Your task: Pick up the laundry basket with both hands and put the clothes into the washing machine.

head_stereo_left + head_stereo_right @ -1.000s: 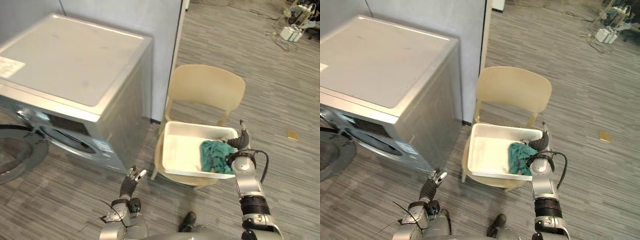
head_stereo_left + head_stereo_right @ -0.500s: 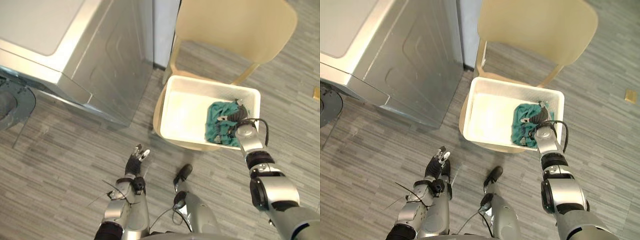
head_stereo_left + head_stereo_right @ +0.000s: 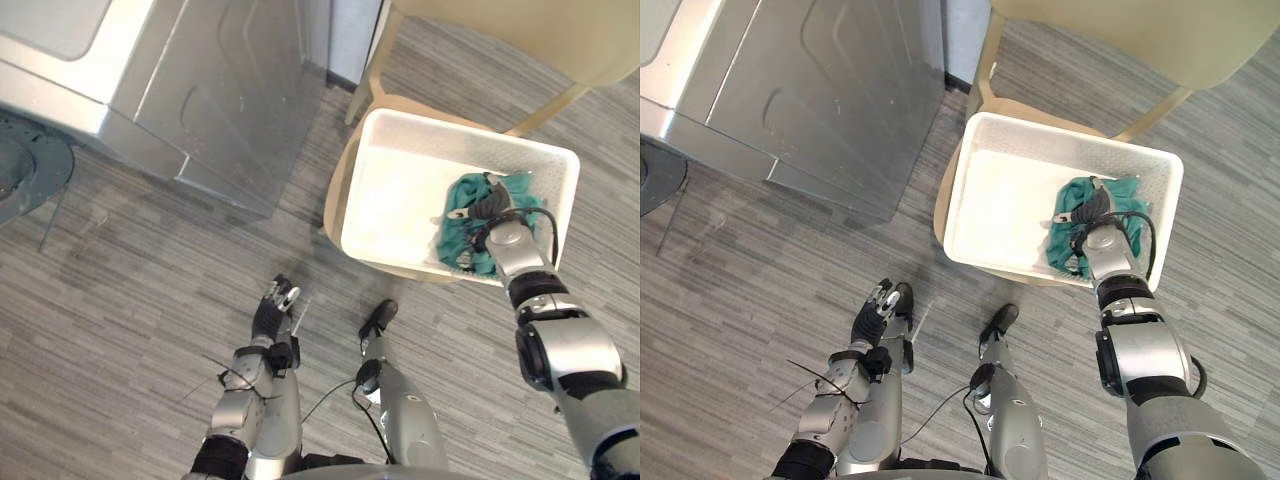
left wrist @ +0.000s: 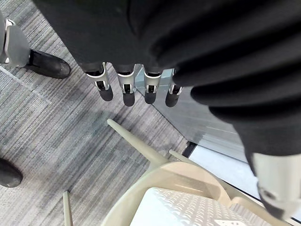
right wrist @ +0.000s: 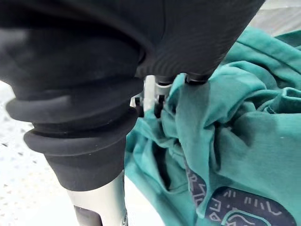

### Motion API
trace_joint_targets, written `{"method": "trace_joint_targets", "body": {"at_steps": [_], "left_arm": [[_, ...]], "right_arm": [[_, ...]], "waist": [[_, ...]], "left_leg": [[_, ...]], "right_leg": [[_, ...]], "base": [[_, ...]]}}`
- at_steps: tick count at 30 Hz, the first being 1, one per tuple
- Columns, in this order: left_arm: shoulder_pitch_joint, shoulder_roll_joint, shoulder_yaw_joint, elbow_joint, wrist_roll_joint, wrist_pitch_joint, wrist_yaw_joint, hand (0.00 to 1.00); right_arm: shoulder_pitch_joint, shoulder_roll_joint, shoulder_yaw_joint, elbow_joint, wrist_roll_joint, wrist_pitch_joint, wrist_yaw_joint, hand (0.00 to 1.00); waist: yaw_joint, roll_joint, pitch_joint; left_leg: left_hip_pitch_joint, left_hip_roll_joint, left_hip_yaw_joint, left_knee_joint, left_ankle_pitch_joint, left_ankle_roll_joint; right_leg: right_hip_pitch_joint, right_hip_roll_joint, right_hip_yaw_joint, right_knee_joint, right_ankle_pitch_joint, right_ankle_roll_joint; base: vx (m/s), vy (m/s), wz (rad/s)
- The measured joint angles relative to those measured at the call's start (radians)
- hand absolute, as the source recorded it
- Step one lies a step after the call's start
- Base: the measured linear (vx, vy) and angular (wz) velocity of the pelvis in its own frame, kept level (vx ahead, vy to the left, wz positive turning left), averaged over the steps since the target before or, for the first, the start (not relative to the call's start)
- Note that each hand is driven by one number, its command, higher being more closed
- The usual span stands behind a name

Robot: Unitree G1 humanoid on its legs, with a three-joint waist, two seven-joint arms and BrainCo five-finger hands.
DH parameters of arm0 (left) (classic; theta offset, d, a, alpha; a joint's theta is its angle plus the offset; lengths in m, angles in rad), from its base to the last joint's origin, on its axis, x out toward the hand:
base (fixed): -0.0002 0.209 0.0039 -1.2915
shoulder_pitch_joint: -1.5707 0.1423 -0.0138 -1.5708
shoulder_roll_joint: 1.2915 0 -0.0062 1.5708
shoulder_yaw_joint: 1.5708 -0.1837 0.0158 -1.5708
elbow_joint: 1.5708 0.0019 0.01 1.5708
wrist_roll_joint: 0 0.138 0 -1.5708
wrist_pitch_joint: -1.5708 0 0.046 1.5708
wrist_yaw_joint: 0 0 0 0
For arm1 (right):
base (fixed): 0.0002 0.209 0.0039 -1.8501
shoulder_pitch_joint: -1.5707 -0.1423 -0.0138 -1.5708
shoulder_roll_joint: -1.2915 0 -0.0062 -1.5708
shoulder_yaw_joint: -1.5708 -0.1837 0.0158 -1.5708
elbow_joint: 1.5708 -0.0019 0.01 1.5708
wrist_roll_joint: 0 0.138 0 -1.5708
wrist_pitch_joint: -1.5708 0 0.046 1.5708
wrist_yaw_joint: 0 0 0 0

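A white laundry basket (image 3: 400, 195) sits on the seat of a beige chair (image 3: 347, 185). A teal garment (image 3: 458, 238) lies bunched in the basket's right end. My right hand (image 3: 497, 222) reaches down into the basket and rests on this garment. In the right wrist view the teal cloth (image 5: 235, 141) folds up around the hand (image 5: 94, 94) and hides how it is set. My left hand (image 3: 272, 318) hangs low over the floor, left of the chair and apart from the basket, its fingers (image 4: 124, 89) straight and holding nothing. The basket's corner (image 4: 188, 207) shows past them.
The silver washing machine (image 3: 200, 80) stands to the left of the chair, its round door (image 3: 25, 170) swung open at the far left. The chair's backrest (image 3: 520, 30) rises behind the basket. Grey plank floor lies between the machine and the chair.
The camera has tipped further down and closer, so the whole scene has shifted. My right hand has gone from the basket's right rim down onto the teal garment and stays there. The left hand stays open.
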Motion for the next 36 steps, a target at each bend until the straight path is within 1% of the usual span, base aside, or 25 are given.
{"method": "trace_joint_targets", "body": {"at_steps": [1,3,5,7,9,10,13,14,16,18,21,23,27,28,30,34,36], "left_arm": [[-0.004,0.000,-0.001,-0.006,-0.016,-0.003,0.000,0.00],[-0.012,-0.002,-0.003,-0.020,-0.061,-0.013,-0.001,0.00],[-0.015,-0.003,-0.008,-0.029,-0.109,-0.015,-0.005,0.00],[-0.015,-0.008,-0.010,-0.038,-0.132,-0.019,-0.008,0.00],[-0.016,-0.008,-0.026,-0.060,-0.161,-0.021,-0.010,0.00],[-0.017,-0.010,-0.034,-0.068,-0.173,-0.027,-0.014,0.00],[-0.018,-0.025,-0.035,-0.073,-0.199,-0.034,-0.031,0.00],[-0.019,-0.029,-0.034,-0.080,-0.207,-0.037,-0.031,0.00],[-0.022,-0.037,-0.034,-0.100,-0.209,-0.038,-0.032,0.00],[-0.039,-0.053,-0.033,-0.108,-0.209,-0.040,-0.032,0.00],[-0.055,-0.090,-0.033,-0.113,-0.222,-0.041,-0.034,0.00],[-0.055,-0.113,-0.034,-0.113,-0.228,-0.041,-0.037,0.00],[-0.055,-0.117,-0.041,-0.125,-0.227,-0.043,-0.048,0.00],[-0.055,-0.117,-0.042,-0.125,-0.227,-0.046,-0.048,0.00],[-0.056,-0.117,-0.044,-0.127,-0.226,-0.048,-0.048,0.00],[-0.056,-0.117,-0.044,-0.139,-0.223,-0.051,-0.045,0.00],[-0.057,-0.115,-0.046,-0.157,-0.188,-0.055,-0.035,0.00]], "right_arm": [[-0.005,-0.009,0.005,0.001,-0.006,0.000,0.000,0.00],[-0.019,-0.031,0.017,0.003,-0.027,0.000,0.000,0.00],[-0.025,-0.047,0.031,0.005,-0.032,-0.001,0.004,0.00],[-0.035,-0.064,0.050,0.008,-0.033,-0.001,0.016,0.00],[-0.061,-0.089,0.064,0.022,-0.026,-0.008,0.027,0.00],[-0.072,-0.103,0.065,0.027,0.006,-0.019,0.042,1.00],[-0.084,-0.125,0.067,0.026,0.081,-0.042,0.040,1.00],[-0.086,-0.144,0.070,0.011,0.109,-0.047,0.040,1.00],[-0.091,-0.170,0.085,-0.008,0.148,-0.053,0.045,1.00],[-0.096,-0.172,0.085,-0.009,0.182,-0.064,0.046,1.00],[-0.103,-0.142,0.090,-0.029,0.212,-0.070,0.056,1.00],[-0.103,-0.122,0.091,-0.036,0.212,-0.074,0.061,1.00],[-0.105,-0.098,0.082,-0.047,0.219,-0.074,0.058,1.00],[-0.103,-0.075,0.080,-0.049,0.219,-0.072,0.051,1.00],[-0.097,-0.062,0.080,-0.050,0.219,-0.066,0.042,1.00],[-0.062,-0.032,0.076,-0.103,0.220,-0.059,0.042,1.00],[-0.032,-0.025,0.043,-0.155,0.220,-0.059,0.040,1.00]], "waist": [[0.000,-0.002,0.003],[0.003,0.000,0.011],[0.002,0.001,0.018],[0.001,0.001,0.018],[-0.003,0.002,0.019],[-0.005,0.004,0.020],[-0.003,0.005,0.021],[-0.004,0.005,0.021],[-0.004,0.006,0.021],[-0.002,0.006,0.021],[-0.001,0.007,0.021],[0.001,0.007,0.021],[0.006,0.009,0.019],[0.006,0.010,0.019],[0.007,0.010,0.019],[0.008,0.016,0.015],[0.008,0.024,0.010]], "left_leg": [[-0.005,-0.002,0.000,-0.006,0.004,0.001],[-0.020,-0.003,-0.001,-0.014,0.013,0.004],[-0.027,-0.009,-0.003,-0.016,0.017,0.007],[-0.034,-0.015,-0.003,-0.025,0.021,0.009],[-0.054,-0.020,-0.003,-0.041,0.034,0.014],[-0.070,-0.023,-0.005,-0.048,0.041,0.015],[-0.107,-0.024,-0.004,-0.048,0.045,0.018],[-0.123,-0.021,-0.004,-0.048,0.047,0.018],[-0.143,-0.016,-0.004,-0.052,0.048,0.017],[-0.147,-0.015,-0.001,-0.081,0.070,0.013],[-0.155,-0.010,0.002,-0.103,0.084,0.006],[-0.156,-0.007,0.003,-0.103,0.084,0.005],[-0.155,0.003,0.003,-0.102,0.087,0.001],[-0.146,0.006,0.004,-0.101,0.088,-0.001],[-0.134,0.005,0.004,-0.101,0.088,-0.001],[-0.090,0.010,0.002,-0.100,0.088,-0.003],[-0.064,0.015,0.002,-0.099,0.088,-0.005]], "right_leg": [[-0.008,-0.001,0.001,0.000,0.001,0.001],[-0.027,-0.002,0.001,0.000,0.010,0.013],[-0.034,-0.007,0.000,0.000,0.010,0.013],[-0.046,-0.013,0.000,0.000,0.012,0.010],[-0.071,-0.017,0.000,0.000,0.021,0.022],[-0.088,-0.017,0.000,0.000,0.027,0.016],[-0.123,-0.019,0.000,0.000,0.034,0.010],[-0.138,-0.019,0.000,0.000,0.042,0.021],[-0.159,-0.016,-0.001,0.000,0.049,0.024],[-0.178,-0.013,-0.002,0.000,0.049,0.024],[-0.198,-0.008,-0.013,0.000,0.049,0.024],[-0.199,-0.006,-0.024,0.000,0.049,0.024],[-0.195,0.002,-0.031,0.000,0.049,0.023],[-0.185,0.004,-0.042,0.000,0.045,0.016],[-0.173,0.004,-0.052,0.000,0.043,-0.023],[-0.127,0.010,-0.065,0.000,0.027,-0.046],[-0.097,0.015,-0.075,0.000,0.026,-0.046]], "base": [[0.01,0.048,0.02],[0.02,0.057,0.00],[0.02,0.054,0.04],[0.02,0.064,0.03],[0.00,0.065,0.04],[-0.01,0.060,0.06],[-0.03,0.078,0.02],[-0.03,0.076,-0.04],[-0.03,0.081,-0.04],[-0.01,0.076,-0.03],[0.01,0.062,-0.05],[0.02,0.091,-0.02],[0.02,0.093,0.00],[0.02,0.091,0.03],[0.01,0.078,0.05],[-0.01,0.086,0.04],[-0.02,0.097,0.05]]}}
